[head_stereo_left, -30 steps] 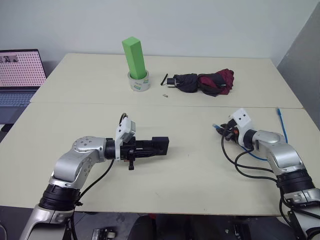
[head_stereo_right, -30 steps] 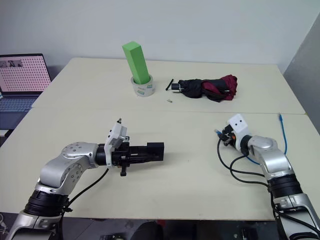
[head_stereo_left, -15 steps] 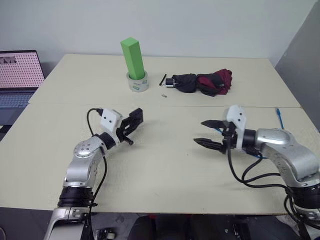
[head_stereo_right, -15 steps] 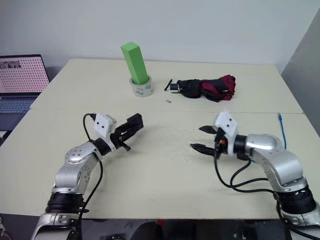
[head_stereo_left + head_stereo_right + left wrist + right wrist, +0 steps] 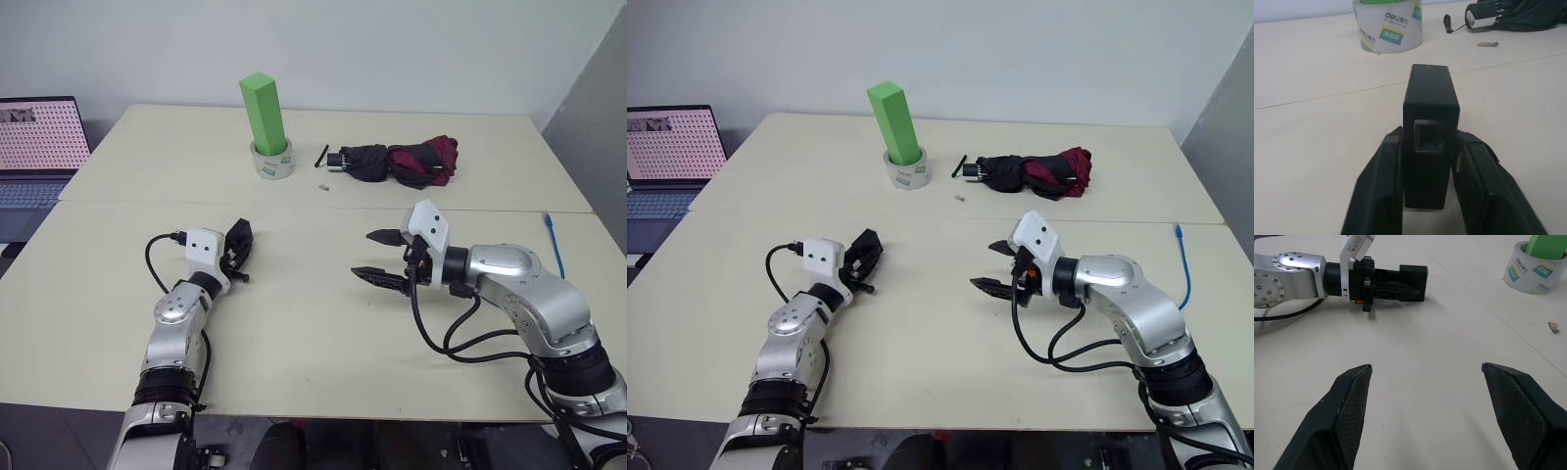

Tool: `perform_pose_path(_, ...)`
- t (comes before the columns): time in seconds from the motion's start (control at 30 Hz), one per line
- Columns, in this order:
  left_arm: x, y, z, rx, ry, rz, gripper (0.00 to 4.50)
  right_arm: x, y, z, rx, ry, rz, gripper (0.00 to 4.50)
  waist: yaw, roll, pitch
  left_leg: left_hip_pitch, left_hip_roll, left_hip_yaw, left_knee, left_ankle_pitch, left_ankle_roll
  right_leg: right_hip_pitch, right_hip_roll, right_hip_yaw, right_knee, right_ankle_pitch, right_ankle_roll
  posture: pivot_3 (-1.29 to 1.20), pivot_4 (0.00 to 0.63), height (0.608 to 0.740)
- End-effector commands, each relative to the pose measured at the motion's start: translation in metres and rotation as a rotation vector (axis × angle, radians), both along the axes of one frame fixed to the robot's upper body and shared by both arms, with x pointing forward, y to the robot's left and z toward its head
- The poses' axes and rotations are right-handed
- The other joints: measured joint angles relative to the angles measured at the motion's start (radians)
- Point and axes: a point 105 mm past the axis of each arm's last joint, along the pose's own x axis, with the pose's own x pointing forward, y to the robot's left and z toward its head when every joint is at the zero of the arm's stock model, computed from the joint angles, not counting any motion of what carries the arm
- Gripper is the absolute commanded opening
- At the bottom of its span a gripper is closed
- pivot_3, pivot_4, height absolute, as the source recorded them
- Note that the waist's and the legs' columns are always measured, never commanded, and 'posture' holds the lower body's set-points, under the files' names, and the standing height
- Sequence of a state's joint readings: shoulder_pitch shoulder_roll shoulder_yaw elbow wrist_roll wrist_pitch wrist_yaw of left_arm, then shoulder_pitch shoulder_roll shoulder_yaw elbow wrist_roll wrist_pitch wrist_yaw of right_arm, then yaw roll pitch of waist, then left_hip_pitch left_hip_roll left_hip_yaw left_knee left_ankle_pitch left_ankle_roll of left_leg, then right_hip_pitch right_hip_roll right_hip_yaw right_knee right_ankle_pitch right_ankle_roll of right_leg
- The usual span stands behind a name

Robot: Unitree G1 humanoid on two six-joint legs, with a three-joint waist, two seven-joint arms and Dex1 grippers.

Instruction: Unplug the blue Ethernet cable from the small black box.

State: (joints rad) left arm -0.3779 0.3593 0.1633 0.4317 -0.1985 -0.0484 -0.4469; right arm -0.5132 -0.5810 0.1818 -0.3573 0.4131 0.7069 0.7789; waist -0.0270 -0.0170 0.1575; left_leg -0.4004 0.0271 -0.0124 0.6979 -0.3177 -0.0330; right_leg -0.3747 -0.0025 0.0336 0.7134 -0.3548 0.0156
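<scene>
Left claw [image 5: 1425,186]: I've got its two black fingers clamped either side of the small flat matte-black box [image 5: 1430,112], low over the cream counter [image 5: 313,323].
Box port: faces my wrist camera and looks empty, no plug in it.
Right claw [image 5: 377,257]: jaws spread wide, nothing between them, hanging over mid-counter and aimed toward the left arm.
Thin bright-blue Ethernet cable [image 5: 554,243]: lying at the counter's far right edge, well apart from the box.
Progress: I judge the unplugging done, cable and box separated.
Left to do: perhaps only setting the box down.
</scene>
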Motion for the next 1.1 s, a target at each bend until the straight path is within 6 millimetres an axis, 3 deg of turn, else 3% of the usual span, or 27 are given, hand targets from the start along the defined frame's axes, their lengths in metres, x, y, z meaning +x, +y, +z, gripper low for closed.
perform_pose_path(0.03, -0.003, 0.005, 0.005, -0.028, -0.018, 0.007, 2.67, -0.004, 0.004, 0.013, 0.006, -0.057, 0.014, 3.80, 0.000, 0.000, 0.000, 0.000, 0.000, 0.000, 0.000, 0.000, 0.000, 0.000, 0.000, 0.000, 0.000, 0.000, 0.000, 0.00, 0.150, 0.740)
perform_pose_path(0.2, -0.011, 0.012, 0.002, -0.019, 0.001, 0.023, 3.88, -0.004, 0.005, 0.011, 0.011, -0.053, 0.007, 3.80, -0.001, 0.000, 0.000, 0.000, 0.000, 0.000, 0.000, 0.000, 0.000, 0.000, 0.000, 0.000, 0.000, 0.000, 0.000, 0.00, 0.150, 0.740)
perform_pose_path(0.3, -0.027, 0.014, -0.001, 0.013, 0.031, 0.011, 4.45, -0.005, 0.005, 0.009, 0.017, -0.047, 0.004, 3.80, -0.004, 0.000, 0.000, 0.000, 0.000, 0.000, 0.000, 0.000, 0.000, 0.000, 0.000, 0.000, 0.000, 0.000, 0.000, 0.00, 0.150, 0.740)
perform_pose_path(0.47, -0.056, 0.007, 0.003, 0.093, 0.093, -0.077, 4.45, -0.008, -0.005, 0.005, 0.024, -0.037, -0.028, 3.80, -0.004, 0.000, 0.000, 0.000, 0.001, -0.001, -0.001, 0.000, 0.000, 0.000, 0.000, 0.000, 0.000, 0.000, 0.000, 0.00, 0.150, 0.740)
perform_pose_path(0.53, -0.070, -0.002, 0.008, 0.169, 0.097, -0.168, 4.45, -0.011, -0.018, 0.002, 0.027, -0.032, -0.060, 3.80, -0.001, 0.000, 0.000, 0.000, 0.000, -0.001, -0.001, 0.000, 0.000, 0.001, 0.000, 0.000, -0.001, 0.000, 0.000, 0.00, 0.150, 0.740)
perform_pose_path(0.7, -0.084, 0.001, 0.020, 0.264, 0.156, -0.267, 4.45, -0.025, -0.053, -0.004, 0.021, -0.024, -0.106, 3.80, 0.006, -0.001, 0.000, 0.000, -0.001, -0.002, -0.001, -0.002, 0.003, 0.002, -0.001, -0.001, -0.002, 0.000, 0.000, 0.00, 0.150, 0.740)
perform_pose_path(0.83, -0.090, 0.006, 0.033, 0.298, 0.169, -0.336, 4.45, -0.035, -0.076, -0.008, 0.022, 0.018, -0.144, 3.80, 0.001, 0.000, 0.000, 0.001, 0.000, -0.001, -0.002, -0.002, 0.003, 0.002, -0.001, -0.001, -0.002, 0.000, 0.000, 0.00, 0.150, 0.740)
perform_pose_path(0.97, -0.087, 0.012, 0.049, 0.293, 0.155, -0.358, 4.45, -0.032, -0.099, -0.008, 0.030, 0.004, -0.254, 3.80, -0.002, 0.000, 0.000, 0.001, 0.000, -0.001, -0.002, -0.002, 0.004, 0.002, 0.000, 0.000, -0.001, 0.000, 0.000, 0.00, 0.150, 0.740)
perform_pose_path(1.1, -0.087, 0.008, 0.055, 0.257, 0.156, -0.394, 4.45, -0.033, -0.103, -0.011, 0.024, 0.000, -0.284, 3.80, -0.001, 0.000, 0.000, 0.001, 0.000, -0.001, -0.002, -0.002, 0.004, 0.002, 0.000, 0.000, -0.001, 0.000, 0.000, 0.00, 0.150, 0.740)
